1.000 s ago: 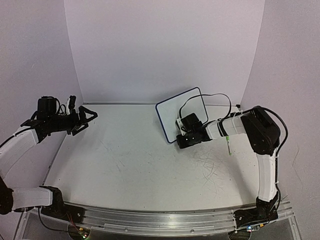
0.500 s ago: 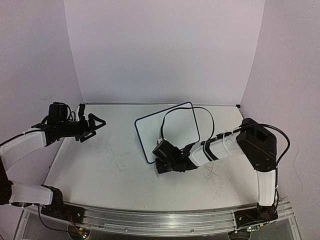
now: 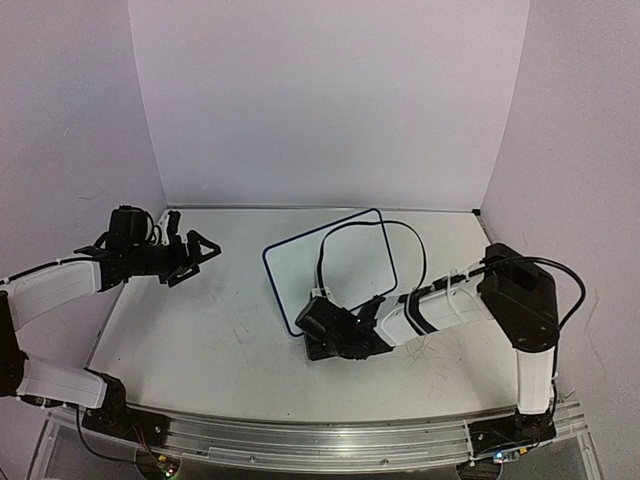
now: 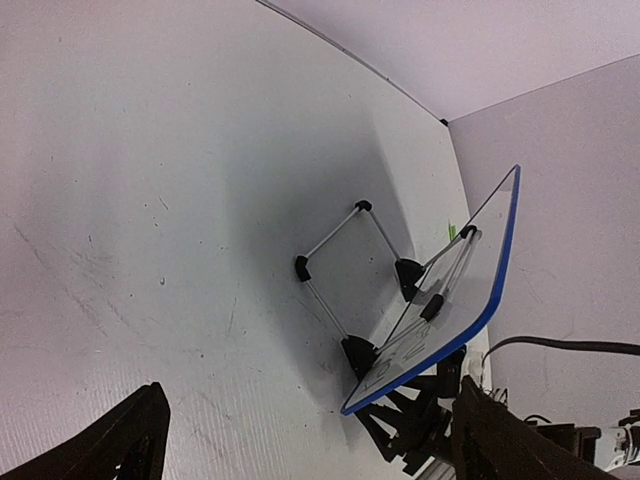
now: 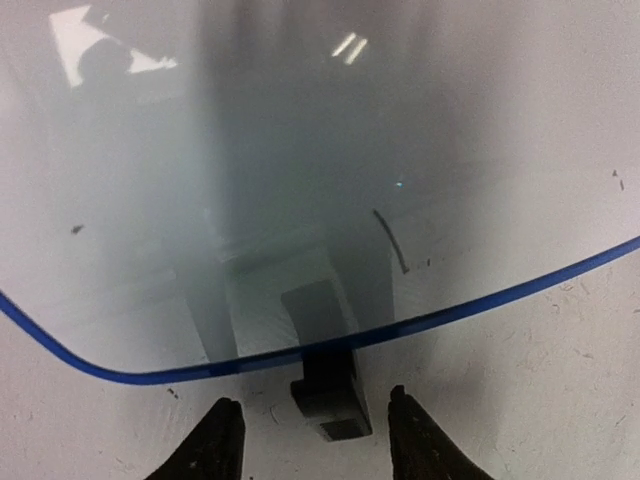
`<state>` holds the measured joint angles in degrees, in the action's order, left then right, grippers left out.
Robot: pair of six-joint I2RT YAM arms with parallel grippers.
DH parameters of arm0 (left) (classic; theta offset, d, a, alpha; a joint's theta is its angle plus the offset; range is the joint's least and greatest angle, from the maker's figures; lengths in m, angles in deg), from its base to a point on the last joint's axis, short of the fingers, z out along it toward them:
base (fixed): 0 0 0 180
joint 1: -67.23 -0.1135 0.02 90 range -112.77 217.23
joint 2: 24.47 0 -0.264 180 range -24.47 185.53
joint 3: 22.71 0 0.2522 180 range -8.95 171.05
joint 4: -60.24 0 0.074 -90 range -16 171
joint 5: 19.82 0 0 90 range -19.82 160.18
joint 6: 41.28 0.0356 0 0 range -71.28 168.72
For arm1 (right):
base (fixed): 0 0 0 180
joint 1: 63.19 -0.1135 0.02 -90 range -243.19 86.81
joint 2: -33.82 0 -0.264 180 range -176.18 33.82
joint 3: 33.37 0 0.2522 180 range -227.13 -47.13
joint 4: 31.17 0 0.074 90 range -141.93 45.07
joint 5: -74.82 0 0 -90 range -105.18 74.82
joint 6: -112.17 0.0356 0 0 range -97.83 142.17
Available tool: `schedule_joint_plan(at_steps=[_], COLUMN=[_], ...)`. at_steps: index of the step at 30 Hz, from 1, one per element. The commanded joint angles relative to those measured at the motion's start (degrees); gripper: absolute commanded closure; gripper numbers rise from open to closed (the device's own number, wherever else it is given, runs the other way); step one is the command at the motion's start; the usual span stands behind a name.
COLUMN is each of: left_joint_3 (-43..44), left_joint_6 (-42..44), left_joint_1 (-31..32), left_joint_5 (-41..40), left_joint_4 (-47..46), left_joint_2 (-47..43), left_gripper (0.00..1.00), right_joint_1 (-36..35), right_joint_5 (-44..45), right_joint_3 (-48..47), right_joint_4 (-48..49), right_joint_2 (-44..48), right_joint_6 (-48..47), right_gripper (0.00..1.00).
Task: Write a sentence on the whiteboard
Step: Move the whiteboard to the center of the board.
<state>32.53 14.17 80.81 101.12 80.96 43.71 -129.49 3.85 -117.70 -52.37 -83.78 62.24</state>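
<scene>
Whiteboard (image 3: 335, 262) stands tilted back on the table (image 3: 200, 330), just right of the middle, its blue-edged lower rim toward the arms. The right gripper (image 5: 315, 450) sits at that near rim, its fingers (image 5: 215, 445) parted on either side of a black foot (image 5: 325, 392) without touching it, gripping nothing. The left gripper (image 3: 197, 258) hangs well apart to the left, spread wide and empty, pointed toward the board. A short dark stroke (image 5: 390, 240) marks the board's surface.
</scene>
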Motion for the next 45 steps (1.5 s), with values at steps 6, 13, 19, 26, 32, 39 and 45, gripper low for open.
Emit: schedule_joint_plan(at_steps=[6,13,19,26,32,39,45], left_joint_3=[0.53,1.82,1.54,1.82,2.32,3.06,6.65], left_joint_6=[-1.82,-2.32,-2.73,-2.53,-2.37,-2.11,-0.46], left_joint_1=[0.44,0.74,0.87,0.9,0.88,0.86,0.87], left_joint_5=[-3.22,-2.1,-2.63,-3.89,-5.02,-5.95,-6.11], left_joint_4=[-4.06,-3.98,-3.92,-2.69,-1.96,-1.39,-1.4], left_joint_2=[-2.88,-1.81,-3.55,-5.04,-5.24,-5.09,-2.91], left_gripper=[0.01,0.01,0.01,0.01,0.01,0.01,0.01], right_joint_1=[-0.32,-0.32,-0.32,-0.62,-1.25,-1.14,2.31], right_joint_5=[1.54,0.79,2.7,0.63,-1.35,2.71,8.19], right_joint_3=[4.89,3.28,0.29,-0.41,-0.84,6.21,15.83], right_joint_4=[2.57,7.08,8.92,9.51,9.34,7.1,0.83], right_joint_2=[6.53,1.97,-1.48,-1.6,-1.23,9.98,28.2], right_joint_6=[-8.83,-13.15,-12.58,-9.14,-5.36,-7.16,-8.69], right_gripper=[0.54,0.57,0.73,0.85,0.83,0.32,0.17])
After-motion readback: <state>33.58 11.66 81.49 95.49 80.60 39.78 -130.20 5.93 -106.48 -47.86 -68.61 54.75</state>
